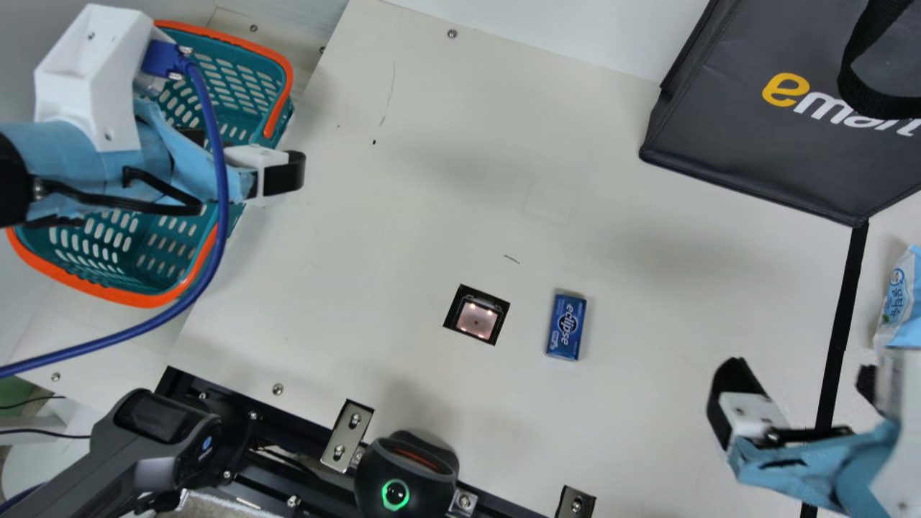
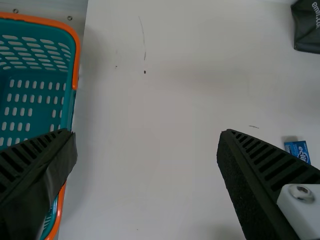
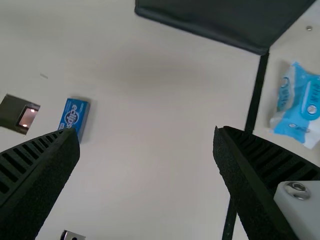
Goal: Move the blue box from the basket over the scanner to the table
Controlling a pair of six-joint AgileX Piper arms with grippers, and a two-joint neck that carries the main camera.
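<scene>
The blue box [image 1: 566, 326] lies flat on the cream table, just right of the scanner window [image 1: 476, 315] in the main view. My left gripper [image 1: 245, 162] is over the basket [image 1: 280, 108] at the far left; its own view shows the left gripper [image 2: 147, 135] open, with bare table between the fingers. At the lower right is my right gripper [image 1: 799, 381]; the right wrist view has the right gripper [image 3: 146, 132] wide open and holding nothing. That view also shows the blue box [image 3: 73, 116] beyond one finger.
A dark bag [image 1: 763, 144] stands at the back right, and a blue-white packet [image 1: 903, 302] lies at the right edge past a black tape line. A round black scanner device [image 1: 406, 475] and a handheld one [image 1: 165, 439] are at the front edge.
</scene>
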